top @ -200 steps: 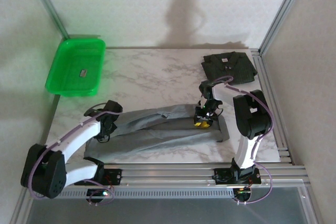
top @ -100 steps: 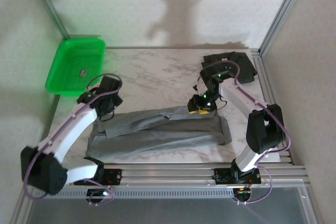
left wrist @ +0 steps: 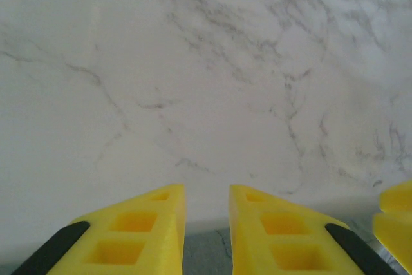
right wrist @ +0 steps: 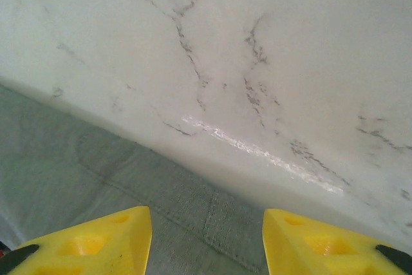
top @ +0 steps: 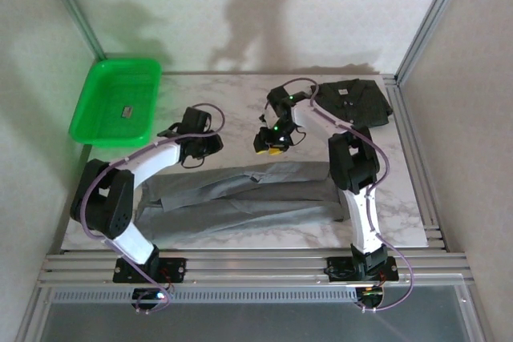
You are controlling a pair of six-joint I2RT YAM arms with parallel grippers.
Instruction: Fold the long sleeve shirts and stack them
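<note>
The grey long sleeve shirt (top: 240,198) lies folded into a long band across the near half of the table. The charcoal shirt (top: 351,102) sits folded at the back right. My left gripper (top: 210,146) hovers just behind the grey shirt's far edge. In the left wrist view the left gripper (left wrist: 207,188) has a narrow gap with nothing in it, and grey cloth (left wrist: 206,249) shows below. My right gripper (top: 271,142) hangs to its right, over the same edge. In the right wrist view the right gripper (right wrist: 206,214) stands open wide above the grey cloth (right wrist: 96,172).
A green plastic tray (top: 94,127) sits at the back left, on the table's corner. Bare marble table (top: 240,110) lies between tray and charcoal shirt. Metal frame posts stand at both back corners. The right gripper's yellow finger (left wrist: 396,217) shows at the left wrist view's right edge.
Both grippers have left the grey shirt and moved back toward the table's middle: the left swung right from the shirt's left end, the right moved left and back. The shirt lies released.
</note>
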